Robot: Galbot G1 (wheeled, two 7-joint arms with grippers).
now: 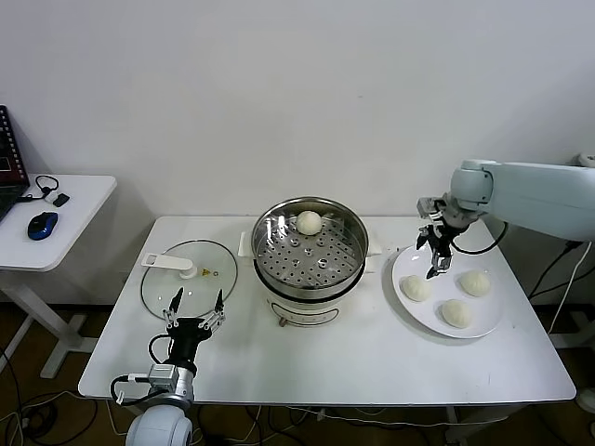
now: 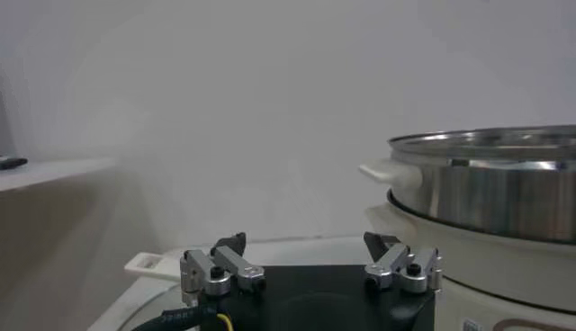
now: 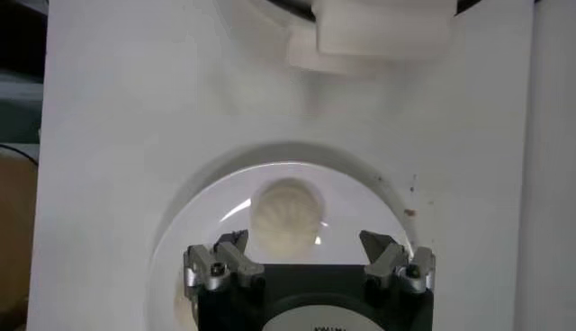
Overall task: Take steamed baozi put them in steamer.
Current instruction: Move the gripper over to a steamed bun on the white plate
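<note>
One smooth pleated baozi (image 1: pixel 309 222) sits on the perforated tray at the far side of the shiny steel steamer (image 1: pixel 279 265). Three more (image 1: pixel 416 288) lie on the round white plate (image 1: pixel 402 265) to its right, under the spread right gripper (image 1: pixel 434 256), which holds nothing. The left gripper (image 1: pixel 194 309), also spread, waits at the glass lid (image 1: pixel 158 288).

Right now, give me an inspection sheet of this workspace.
Surface: white table, no spills seen.
Job's things: one bun in the steamer; three buns on the plate.
Clutter: glass lid flat beside the steamer.
Grippers: right tool open above the plate; left tool open, parked near the lid.
Cables: on both arms, some under the table.
Surroundings: side desk with mouse.
</note>
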